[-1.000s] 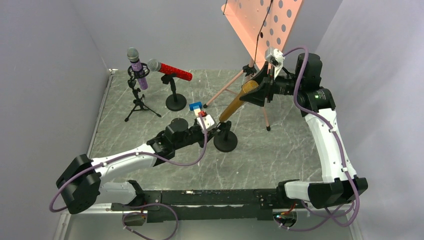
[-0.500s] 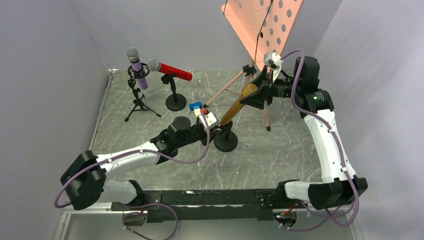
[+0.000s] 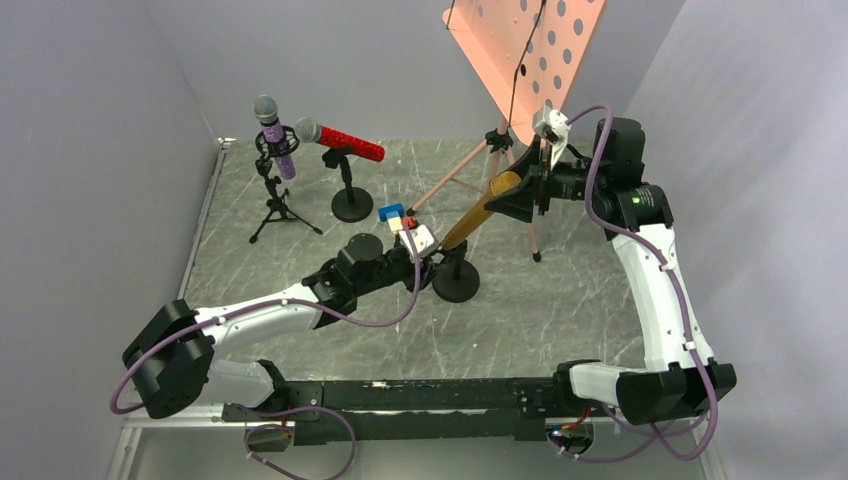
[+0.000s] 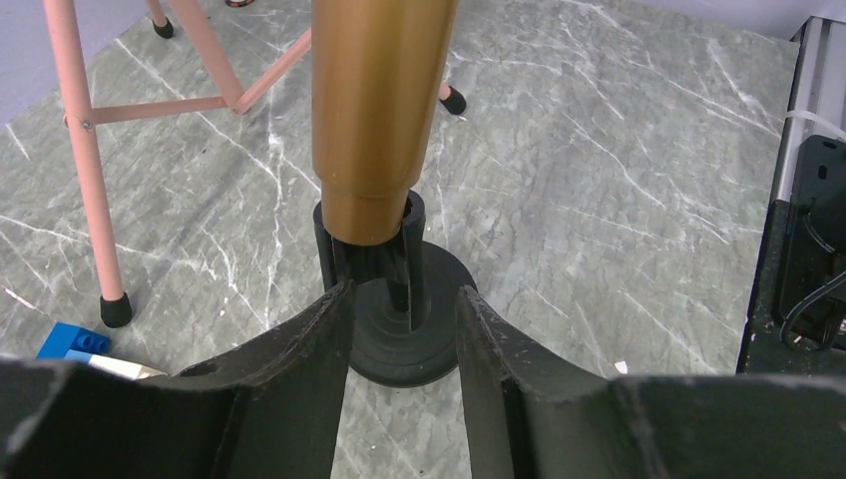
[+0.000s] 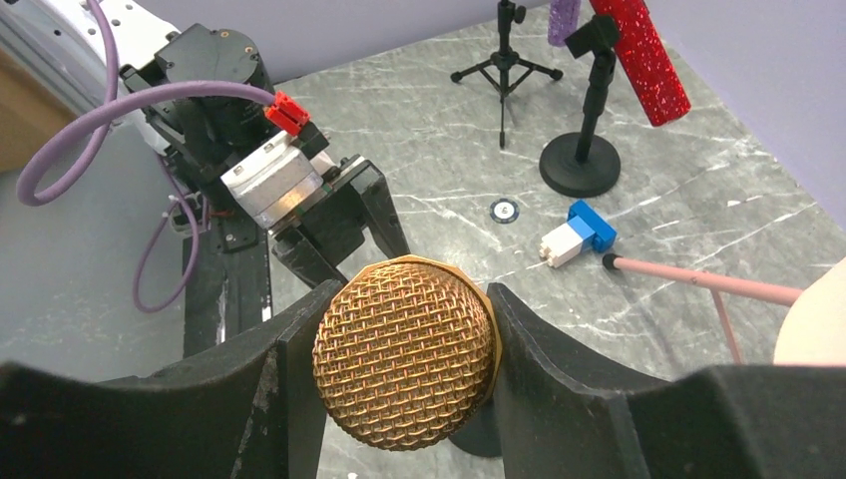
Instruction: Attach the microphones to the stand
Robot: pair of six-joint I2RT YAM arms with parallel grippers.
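Three microphones are in view, and two look finished: the purple microphone (image 3: 274, 135) sits upright in a tripod holder (image 3: 277, 190) at the far left of the worktop (image 3: 560, 300); the red microphone (image 3: 345, 142) lies tilted in a round-based holder (image 3: 351, 200) just beside it. The gold microphone (image 3: 478, 212) leans steeply, its tail end entering the black clip (image 4: 344, 254) of the third stand (image 3: 455, 283) near the middle of the worktop; whether it is fully seated cannot be told.

The right hand (image 5: 407, 299) is clamped on the gold mesh head, one finger on each side. The left hand (image 4: 404, 309) has its jaws apart with the clip and stand base just ahead of them, gripping nothing.

The microphone looks rigid and probably light, so it should push into the clip without bending. The mesh ball is a poor hold, round and likely to slip or dent under a hard squeeze, while the straight barrel would give flatter contact. The stand seems light and could tip or slide under a slanted push, so bracing the clip looks wise.
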